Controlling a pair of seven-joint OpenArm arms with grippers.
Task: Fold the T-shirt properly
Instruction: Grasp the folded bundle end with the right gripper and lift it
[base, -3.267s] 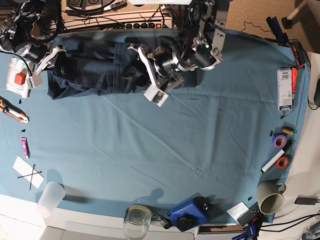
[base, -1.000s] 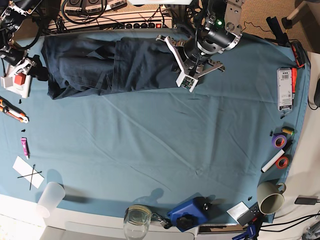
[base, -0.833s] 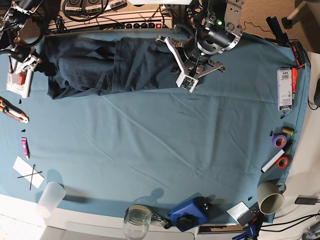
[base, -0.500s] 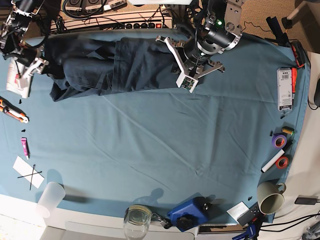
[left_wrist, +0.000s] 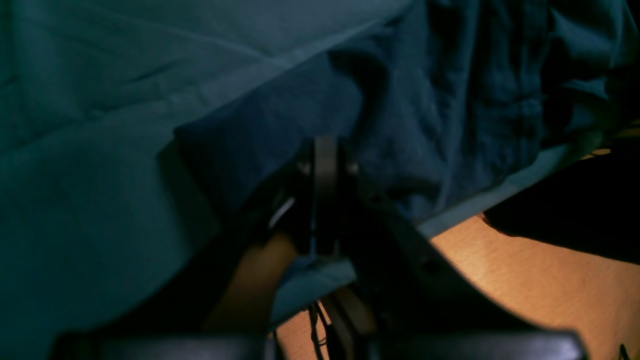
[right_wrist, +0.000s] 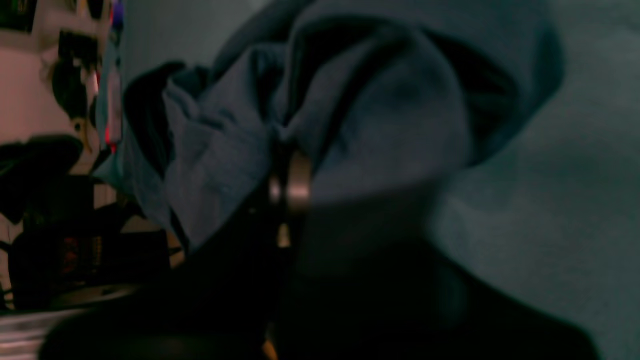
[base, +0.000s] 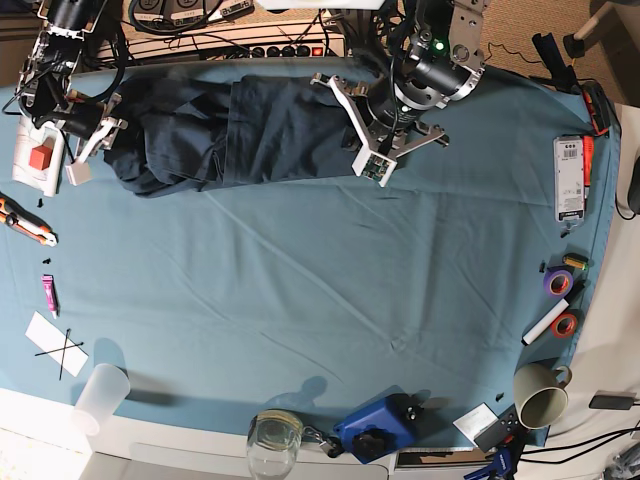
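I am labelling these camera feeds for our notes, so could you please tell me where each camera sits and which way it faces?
Base: overhead, looking straight down on the teal-blue tablecloth; both arms show at the far edge.
Left wrist: on the left arm, looking along its closed end effector at the dark navy-blue cotton T-shirt.
Right wrist: on the right arm, looking along its end effector, shut on bunched shirt fabric.
Shared: all three views show the T-shirt lying on the tablecloth.

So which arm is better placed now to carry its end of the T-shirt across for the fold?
Probably the right: the right gripper is shut on bunched T-shirt cloth, already lifted. The left gripper looks shut at the other end.
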